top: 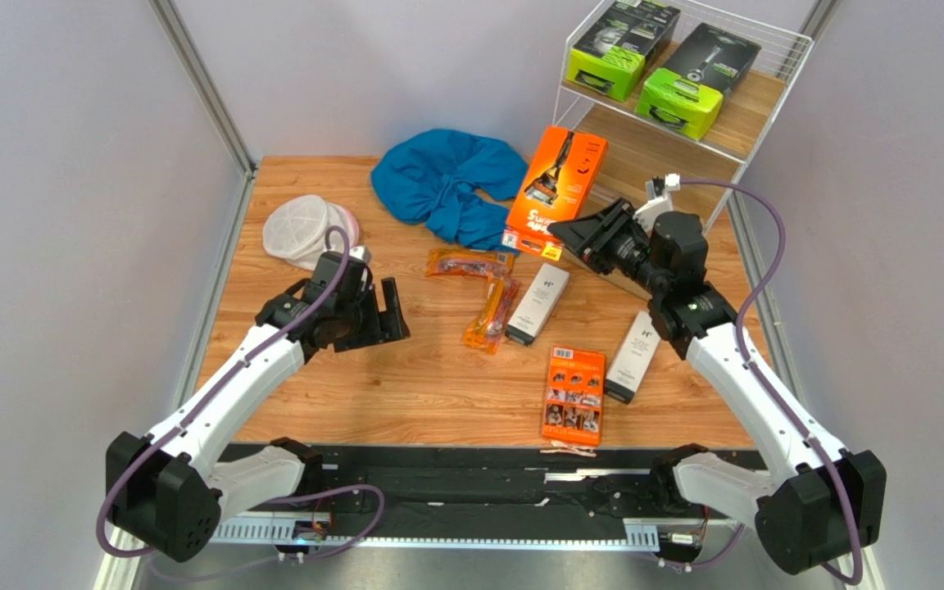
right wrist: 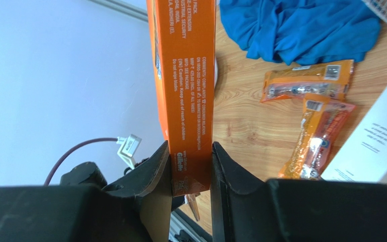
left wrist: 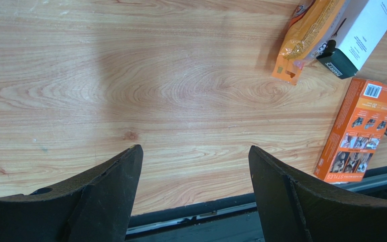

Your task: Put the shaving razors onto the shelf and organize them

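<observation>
- The table is spread with the packs not yet shelved, all but the held one laid flat within reach of both arms.
- The shelf is set at the far right corner. Two green boxes are lined up side by side on its top board, and bare wood is seen on the board below.
- The large orange carton is clamped by one end between the fingers of the right gripper. It appears raised just beside the shelf, probably so that it can be slid onto a board.
- The left gripper is hung over bare wood with its fingers wide apart and nothing between them, seemingly parked out of the way.
- Two white boxes, a flat orange carton and two bags are left near mid-table.
</observation>
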Controlling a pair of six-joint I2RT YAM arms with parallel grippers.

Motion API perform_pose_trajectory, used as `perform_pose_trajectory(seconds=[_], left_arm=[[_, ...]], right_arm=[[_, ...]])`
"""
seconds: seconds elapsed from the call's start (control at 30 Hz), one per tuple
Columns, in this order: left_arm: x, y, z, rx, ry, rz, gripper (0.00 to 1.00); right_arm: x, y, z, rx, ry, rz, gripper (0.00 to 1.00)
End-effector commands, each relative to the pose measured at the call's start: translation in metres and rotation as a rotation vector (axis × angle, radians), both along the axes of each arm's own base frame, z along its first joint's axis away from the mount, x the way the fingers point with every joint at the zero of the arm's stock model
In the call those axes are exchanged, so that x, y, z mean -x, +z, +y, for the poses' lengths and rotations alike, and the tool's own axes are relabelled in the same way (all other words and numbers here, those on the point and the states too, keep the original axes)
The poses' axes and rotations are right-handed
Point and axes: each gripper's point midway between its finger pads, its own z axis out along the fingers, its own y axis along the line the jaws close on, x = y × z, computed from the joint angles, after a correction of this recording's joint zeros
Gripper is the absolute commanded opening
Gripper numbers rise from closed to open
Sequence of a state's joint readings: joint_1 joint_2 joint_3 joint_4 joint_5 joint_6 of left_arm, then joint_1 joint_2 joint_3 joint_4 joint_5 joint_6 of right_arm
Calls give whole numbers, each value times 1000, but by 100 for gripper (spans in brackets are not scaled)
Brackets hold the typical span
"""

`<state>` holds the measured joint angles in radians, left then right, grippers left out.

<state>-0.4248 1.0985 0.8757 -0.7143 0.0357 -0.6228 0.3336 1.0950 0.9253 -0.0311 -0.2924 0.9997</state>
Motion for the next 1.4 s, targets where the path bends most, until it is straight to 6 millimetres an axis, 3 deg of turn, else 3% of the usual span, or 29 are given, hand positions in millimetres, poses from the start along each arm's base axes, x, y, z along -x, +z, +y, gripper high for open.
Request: perform_pose_trajectory(seconds=[0.0, 0.3, 0.5, 0.8, 0.9, 1.07, 1.37], left_arm=[[0, 4, 1, -4, -25, -33, 86], [1, 0, 2, -19, -35, -29, 86], [3, -4, 3, -20, -43, -26, 85], [-1, 5, -4, 5, -83, -62, 84], [-9, 17, -20, 89, -111, -115, 84], [-34, 55, -55, 224, -187, -192, 82], [-88, 127, -90, 282, -276, -321, 80]], right_arm=[[-11, 26, -10, -10, -37, -55, 0], [-38, 24, -22, -19, -106, -28, 0], [-49, 30, -28, -39, -151, -20, 7], [-66, 40, -35, -51, -203, -25, 15], [-72, 40, -34, -47, -200, -13, 17], [-79, 35, -39, -48, -222, 10, 20], [-88, 30, -53, -86, -254, 21, 46]])
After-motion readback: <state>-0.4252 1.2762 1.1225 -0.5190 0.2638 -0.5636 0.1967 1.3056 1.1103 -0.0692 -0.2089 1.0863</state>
